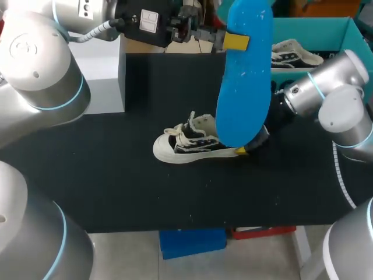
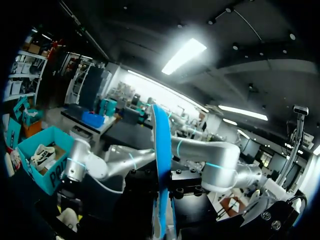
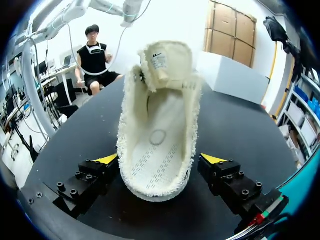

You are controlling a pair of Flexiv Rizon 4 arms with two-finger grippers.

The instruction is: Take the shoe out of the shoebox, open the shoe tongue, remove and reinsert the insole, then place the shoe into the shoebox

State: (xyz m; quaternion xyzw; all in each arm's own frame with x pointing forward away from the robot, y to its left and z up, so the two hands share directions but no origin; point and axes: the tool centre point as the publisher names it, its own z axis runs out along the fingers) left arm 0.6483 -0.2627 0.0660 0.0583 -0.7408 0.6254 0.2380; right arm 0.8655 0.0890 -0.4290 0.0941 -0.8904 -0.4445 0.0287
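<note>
Between the 2 fingers of the right claw point(image 3: 160, 158) sits the heel of the shoe point(image 3: 157, 125), toe pointing away from the claw and tongue lifted. Both yellow tips press its frayed sides, so this claw is clenched on the shoe, which rests on the black table point(image 1: 116, 175). Ahead of that claw the footbed lies bare, with no liner in it.

High above the shoe, the left claw point(image 1: 233, 41) is clamped on the blue insole point(image 1: 245, 87), which hangs down from its fingers toward the shoe. I cannot tell how near its lower end comes. To the side of the right claw stands the teal shoebox point(image 1: 344, 26), with 1 other shoe point(image 1: 294, 53) inside.

I judge the insole light, thin and floppy. Held near its upper end, the free end will likely sway, and it may buckle if pushed against the canvas. It probably wants feeding in toe-first at a shallow slant.

The shoe looks light, with soft canvas walls and a firmer rubber sole. The heel is the sensible hold, squeezed gently so the opening does not collapse.
</note>
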